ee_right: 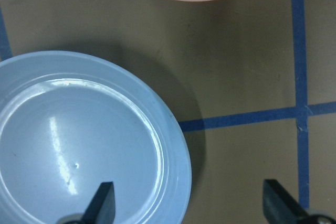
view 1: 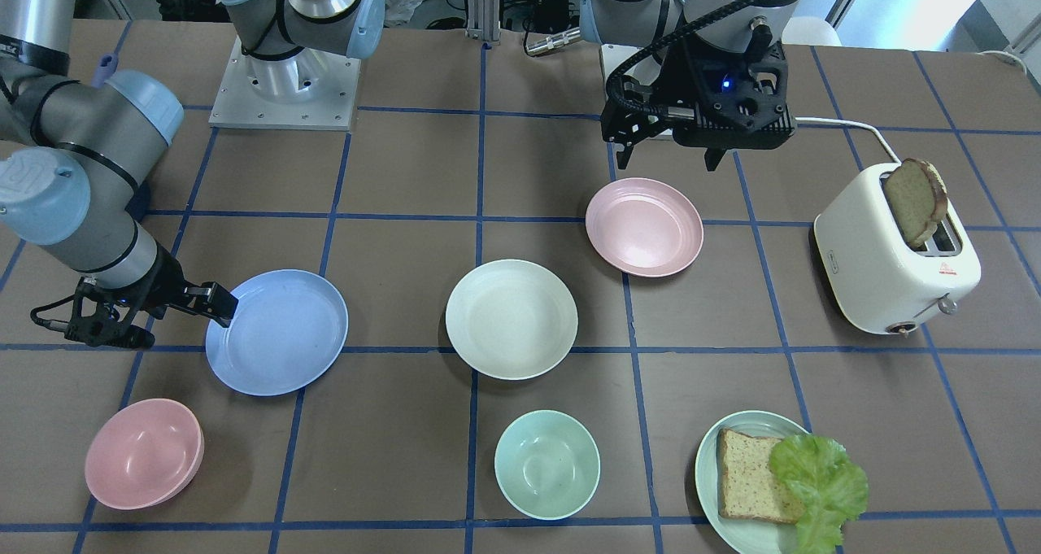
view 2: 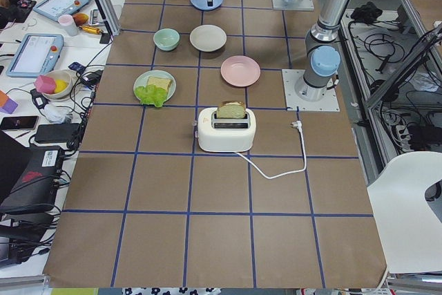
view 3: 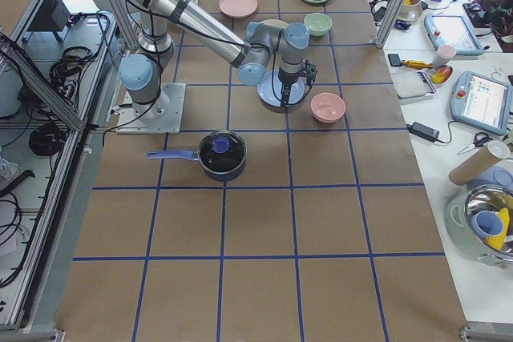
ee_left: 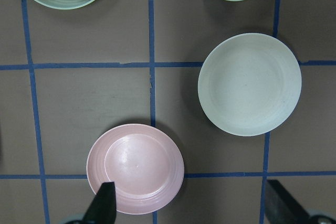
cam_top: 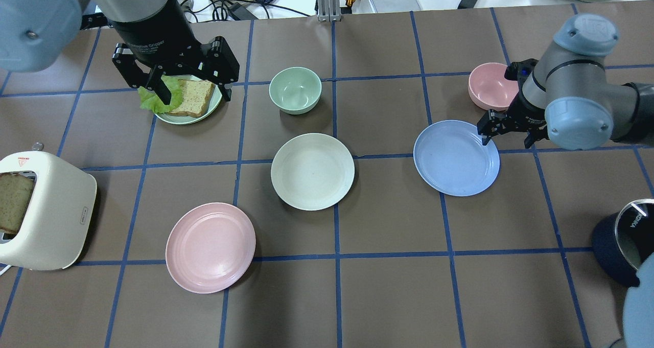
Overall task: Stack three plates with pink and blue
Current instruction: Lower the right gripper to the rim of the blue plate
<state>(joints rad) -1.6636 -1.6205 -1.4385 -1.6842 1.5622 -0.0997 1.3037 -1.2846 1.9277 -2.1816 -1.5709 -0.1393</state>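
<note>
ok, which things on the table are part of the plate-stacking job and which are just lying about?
Job: blue plate, pink plate, cream plate, right hand open over the blue plate's rim.
Lying about: pink bowl, mint bowl, mint plate with bread and lettuce, toaster, pot.

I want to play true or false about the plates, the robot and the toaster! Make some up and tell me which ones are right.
1. The three plates are already stacked. False: the cream-white plate, the pink plate and the light blue plate lie apart on the table.
2. The right end effector is open, with one finger over the light blue plate's rim. True.
3. A slice of bread sticks out of the toaster. True.
4. The left end effector holds the pink plate. False: it hangs open and empty near that plate.
5. The mint-green bowl has lettuce in it. False: it is empty; the lettuce lies on the mint-green plate.
</note>
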